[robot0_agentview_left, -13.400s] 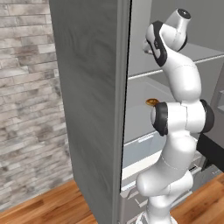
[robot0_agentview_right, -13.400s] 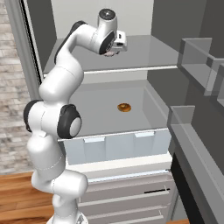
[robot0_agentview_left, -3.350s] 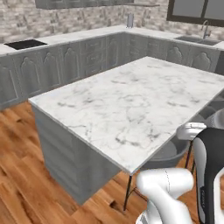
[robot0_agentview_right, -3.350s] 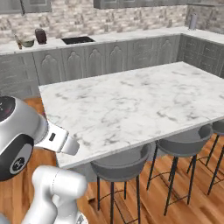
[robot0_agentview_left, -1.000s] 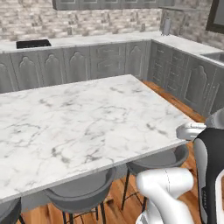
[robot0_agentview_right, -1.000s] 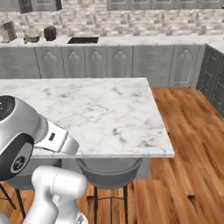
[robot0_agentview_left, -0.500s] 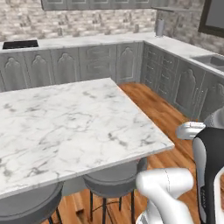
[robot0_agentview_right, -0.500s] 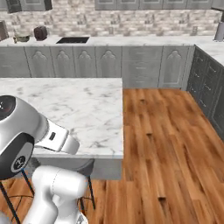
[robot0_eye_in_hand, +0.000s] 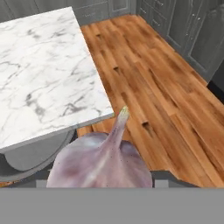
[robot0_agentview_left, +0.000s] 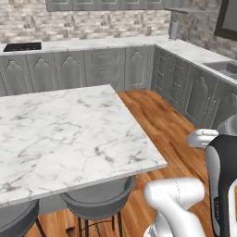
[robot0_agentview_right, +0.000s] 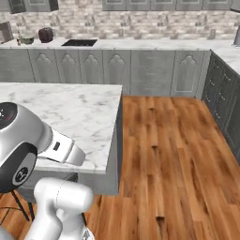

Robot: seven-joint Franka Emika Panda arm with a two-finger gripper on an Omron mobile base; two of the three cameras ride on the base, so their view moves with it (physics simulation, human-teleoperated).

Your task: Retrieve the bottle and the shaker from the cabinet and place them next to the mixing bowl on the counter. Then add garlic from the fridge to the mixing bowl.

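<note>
Garlic (robot0_eye_in_hand: 101,164) sits between end effector's part-open jaws, held, tip pointing away, carried low for transit. Marble island surface (robot0_agentview_left: 60,134) at left; mixing bowl (robot0_agentview_right: 26,41) on far left surface.

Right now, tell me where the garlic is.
The garlic sits at the bottom centre of the hand view, held in the gripper, above the wooden floor just off the corner of the marble island, near a grey stool.
</note>
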